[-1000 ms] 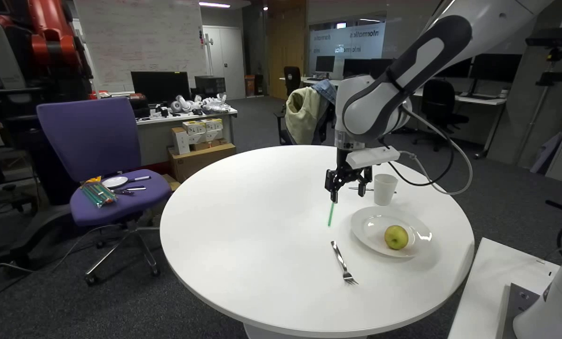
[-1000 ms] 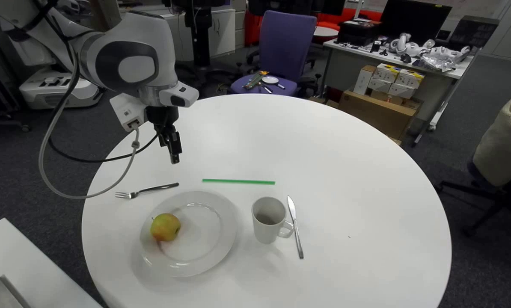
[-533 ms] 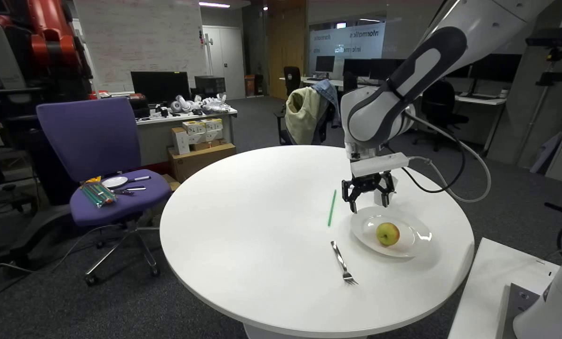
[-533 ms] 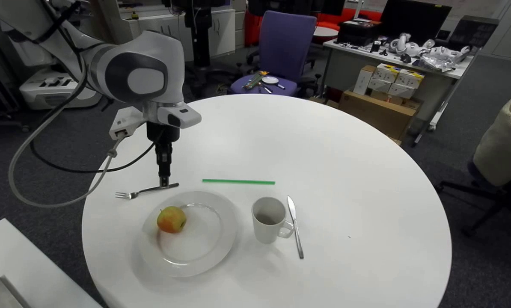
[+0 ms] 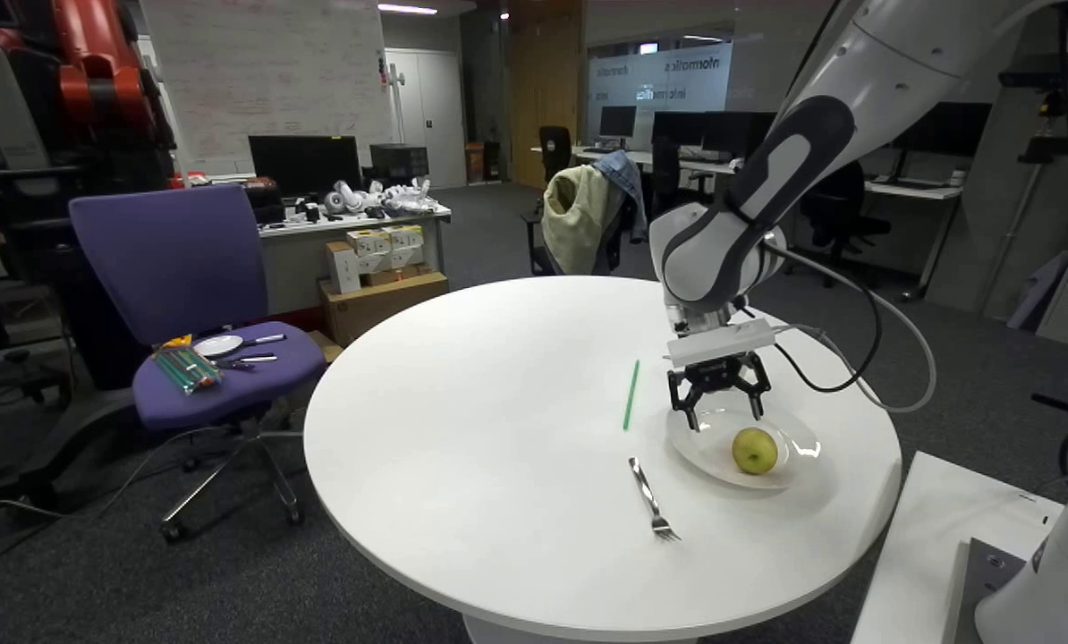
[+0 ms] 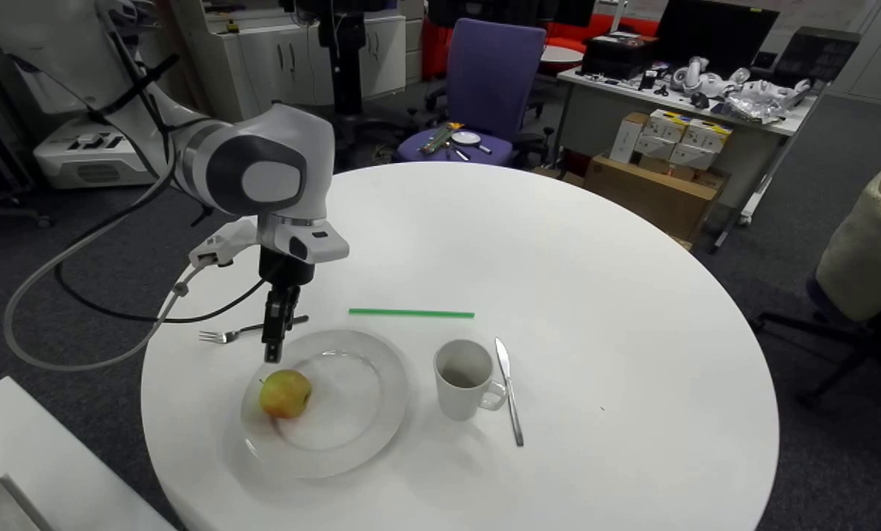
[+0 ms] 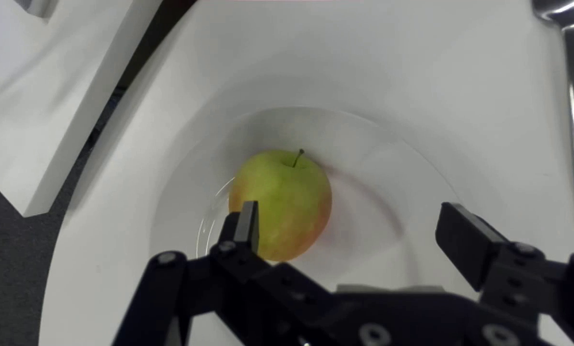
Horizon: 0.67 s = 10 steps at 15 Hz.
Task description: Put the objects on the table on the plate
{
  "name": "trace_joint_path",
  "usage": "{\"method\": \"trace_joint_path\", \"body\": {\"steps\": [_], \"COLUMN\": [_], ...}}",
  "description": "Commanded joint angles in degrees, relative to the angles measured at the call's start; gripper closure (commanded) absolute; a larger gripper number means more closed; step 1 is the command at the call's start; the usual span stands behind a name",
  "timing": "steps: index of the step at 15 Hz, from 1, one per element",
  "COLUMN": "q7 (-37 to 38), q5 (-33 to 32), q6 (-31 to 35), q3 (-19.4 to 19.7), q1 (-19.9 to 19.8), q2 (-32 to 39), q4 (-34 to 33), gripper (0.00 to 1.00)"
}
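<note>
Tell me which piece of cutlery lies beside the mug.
The knife, lying right next to the mug; the fork lies well apart from the mug, close to the plate.

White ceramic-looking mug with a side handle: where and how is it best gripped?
Likely the wall of the mug, opposite its handle, from above: it stands upright, mouth up, so the open black gripper could straddle that wall; the thin silver metal knife lies close by the handle.
</note>
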State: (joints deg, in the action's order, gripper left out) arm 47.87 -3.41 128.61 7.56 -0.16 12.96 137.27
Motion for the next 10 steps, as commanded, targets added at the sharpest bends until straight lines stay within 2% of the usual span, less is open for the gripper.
{"method": "trace_joint_path", "body": {"steps": [1, 8, 10], "q7": [6.79, 18.09, 16.11], "q5": [-4.77, -13.44, -9.70], "q6": [0.89, 0.67, 5.21], "q3": [1.56, 2.10, 0.91], "q1": [0.88, 2.27, 0.66], "q2": [1.49, 2.10, 2.13], "q4": [-0.70, -0.50, 0.59], "gripper": [0.00, 0.00, 0.00]}}
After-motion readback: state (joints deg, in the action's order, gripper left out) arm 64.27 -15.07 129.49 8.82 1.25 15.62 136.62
